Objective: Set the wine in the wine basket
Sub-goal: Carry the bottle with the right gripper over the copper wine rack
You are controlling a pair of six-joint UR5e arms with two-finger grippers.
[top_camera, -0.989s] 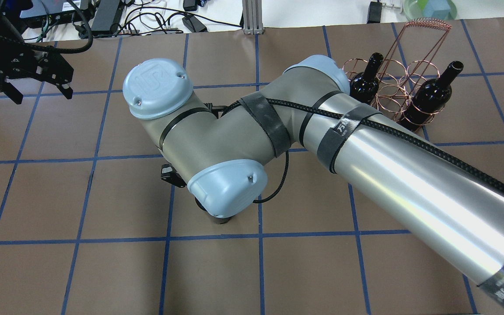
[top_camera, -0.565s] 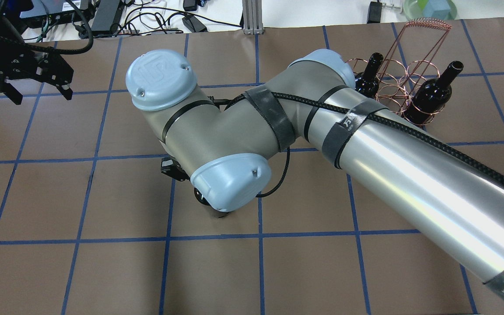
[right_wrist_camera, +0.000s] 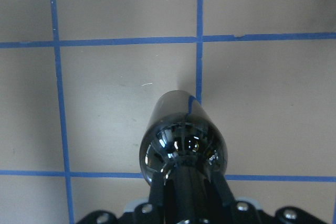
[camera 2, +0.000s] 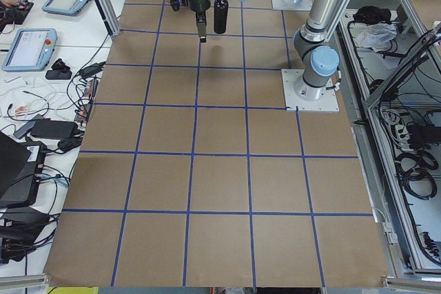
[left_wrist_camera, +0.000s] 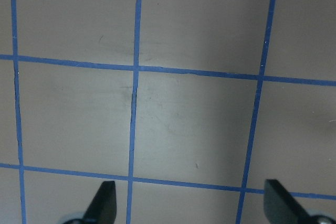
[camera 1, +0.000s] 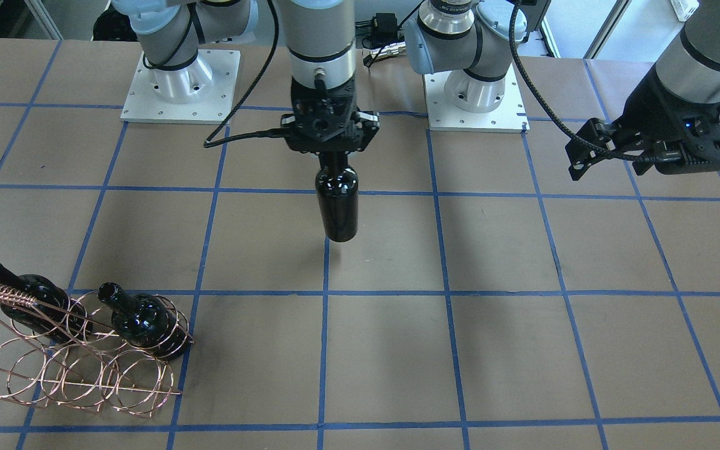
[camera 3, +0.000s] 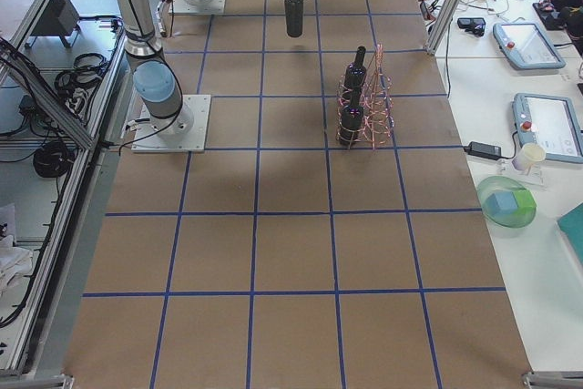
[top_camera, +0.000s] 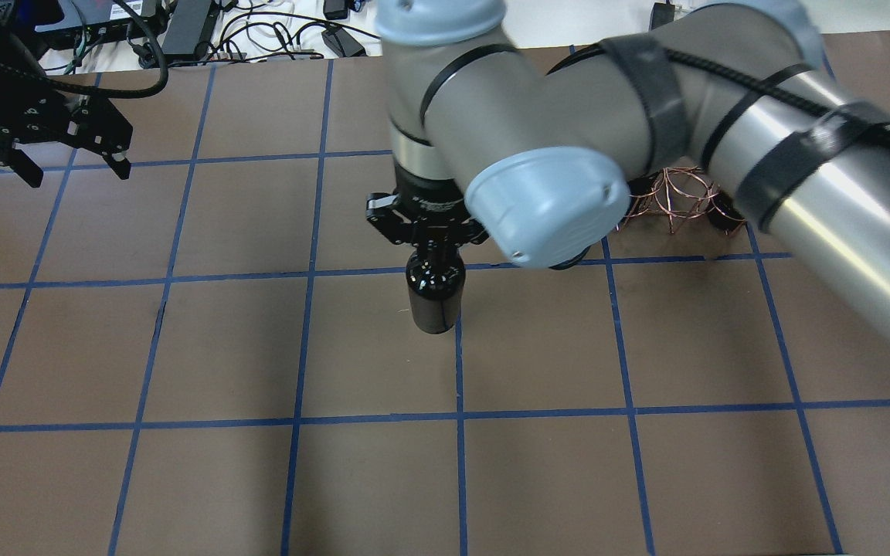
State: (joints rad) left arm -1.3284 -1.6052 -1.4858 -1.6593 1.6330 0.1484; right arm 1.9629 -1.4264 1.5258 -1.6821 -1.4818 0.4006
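Observation:
My right gripper [camera 1: 334, 155] is shut on the neck of a near-black wine bottle [camera 1: 337, 209] and holds it upright over the table's middle. They also show in the overhead view [top_camera: 429, 241], bottle [top_camera: 435, 297], and in the right wrist view [right_wrist_camera: 184, 137]. The copper wire wine basket [camera 1: 79, 369] stands at the table's far right side from me, with two like bottles [camera 1: 29, 300] [camera 1: 144, 322] in its rings. In the overhead view the basket [top_camera: 673, 197] is mostly hidden behind my right arm. My left gripper [top_camera: 74, 166] is open and empty, far to the left.
Brown paper with blue tape grid lines [top_camera: 456, 371] covers the table. Cables and power supplies [top_camera: 259, 31] lie beyond its far edge. The two arm bases [camera 1: 179, 81] [camera 1: 475, 87] are bolted at my side. The left wrist view shows only bare table between the fingertips [left_wrist_camera: 105, 198].
My right arm has risen and swung toward the basket side, so the held bottle now shows hanging below the gripper. The arm now covers most of the basket. The left gripper has not moved.

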